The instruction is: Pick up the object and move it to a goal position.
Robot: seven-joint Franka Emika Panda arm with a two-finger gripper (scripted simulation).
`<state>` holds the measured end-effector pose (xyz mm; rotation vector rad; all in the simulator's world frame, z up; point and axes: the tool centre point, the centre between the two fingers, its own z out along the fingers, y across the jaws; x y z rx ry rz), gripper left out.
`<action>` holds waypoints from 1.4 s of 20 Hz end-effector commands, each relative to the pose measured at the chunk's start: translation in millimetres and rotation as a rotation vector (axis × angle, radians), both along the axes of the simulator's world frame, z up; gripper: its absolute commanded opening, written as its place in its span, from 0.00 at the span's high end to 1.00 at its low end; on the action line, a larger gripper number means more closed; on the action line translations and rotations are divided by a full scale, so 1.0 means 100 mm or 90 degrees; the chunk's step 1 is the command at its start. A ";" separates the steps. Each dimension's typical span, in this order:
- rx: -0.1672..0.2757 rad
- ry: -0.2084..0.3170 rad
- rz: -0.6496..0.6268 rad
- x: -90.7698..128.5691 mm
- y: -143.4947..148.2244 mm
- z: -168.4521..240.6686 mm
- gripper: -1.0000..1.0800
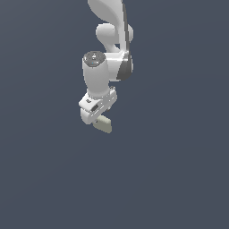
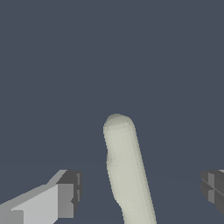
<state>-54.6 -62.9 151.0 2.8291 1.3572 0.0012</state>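
Exterior view: white two-finger gripper (image 1: 96, 120) hangs directly over the small pale beige-olive rounded block (image 1: 103, 124).

Wrist view: fingers (image 2: 69, 194) spread wide, nothing held; block (image 2: 126, 170) lies between them, untouched. Looks light, rigid, matte; pinch across its narrow midsection.

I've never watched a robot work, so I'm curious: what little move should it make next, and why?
Probably close the fingers. In the wrist view the beige block lies between the two fingertips, which stand wide apart and touch nothing, so the gripper seems placed to grasp.
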 end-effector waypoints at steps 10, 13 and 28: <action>0.002 0.001 0.121 -0.12 -0.08 -0.04 0.04; 0.002 0.002 0.136 -0.13 -0.09 -0.05 0.04; 0.002 0.002 0.145 -0.15 -0.09 -0.31 0.04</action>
